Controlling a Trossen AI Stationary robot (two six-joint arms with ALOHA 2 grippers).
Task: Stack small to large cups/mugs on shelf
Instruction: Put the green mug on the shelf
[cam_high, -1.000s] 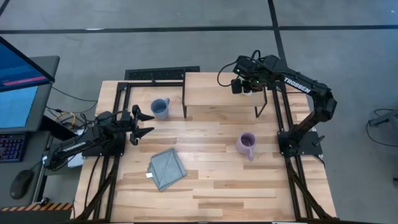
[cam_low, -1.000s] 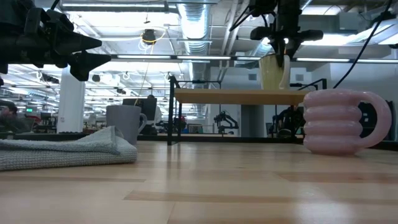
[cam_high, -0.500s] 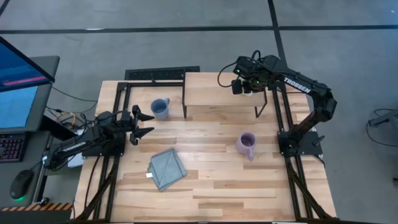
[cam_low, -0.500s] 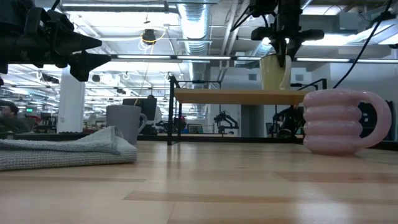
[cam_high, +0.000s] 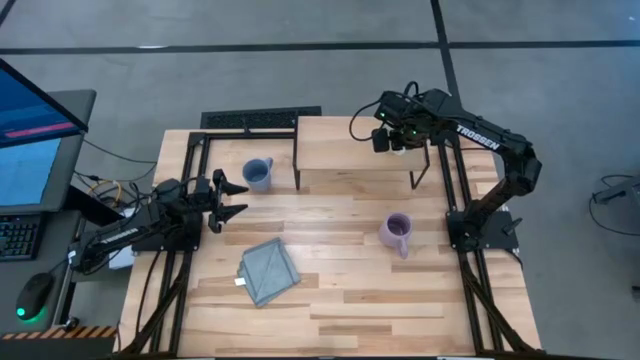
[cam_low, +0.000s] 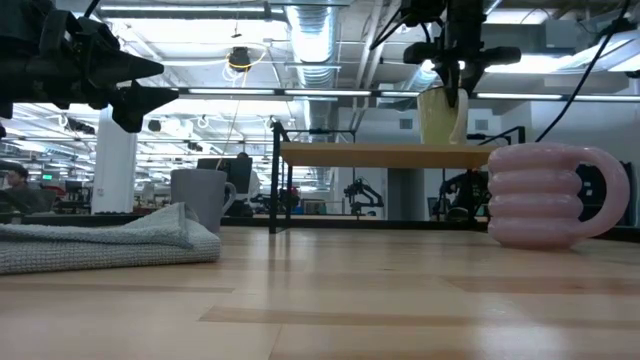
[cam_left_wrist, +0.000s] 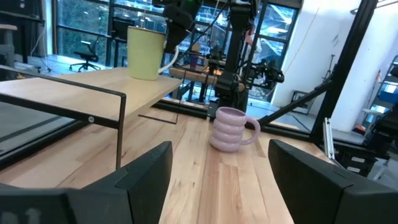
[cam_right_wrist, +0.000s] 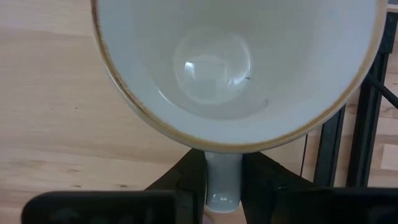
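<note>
The cream-white mug (cam_low: 440, 115) stands upright on the right end of the shelf (cam_high: 350, 155), and its pale inside fills the right wrist view (cam_right_wrist: 236, 62). My right gripper (cam_right_wrist: 222, 186) is above it, pointing down and shut on its handle. The dusty blue mug (cam_high: 258, 173) stands on the table left of the shelf. The lavender mug (cam_high: 397, 230) stands on the table in front of the shelf's right end. My left gripper (cam_high: 232, 198) hovers open near the table's left edge, with nothing between its fingers. My right gripper pinches the cream-white mug's handle (cam_right_wrist: 222, 171) between its two fingers (cam_right_wrist: 193, 180). It comes from above, pointing steeply down. The mug is upright with its base on the shelf board (cam_low: 380, 155).
A folded grey-blue cloth (cam_high: 268, 270) lies on the table at the near left. The shelf's thin black legs (cam_high: 297, 165) stand beside the blue mug. Black frame rails run along both sides of the table.
</note>
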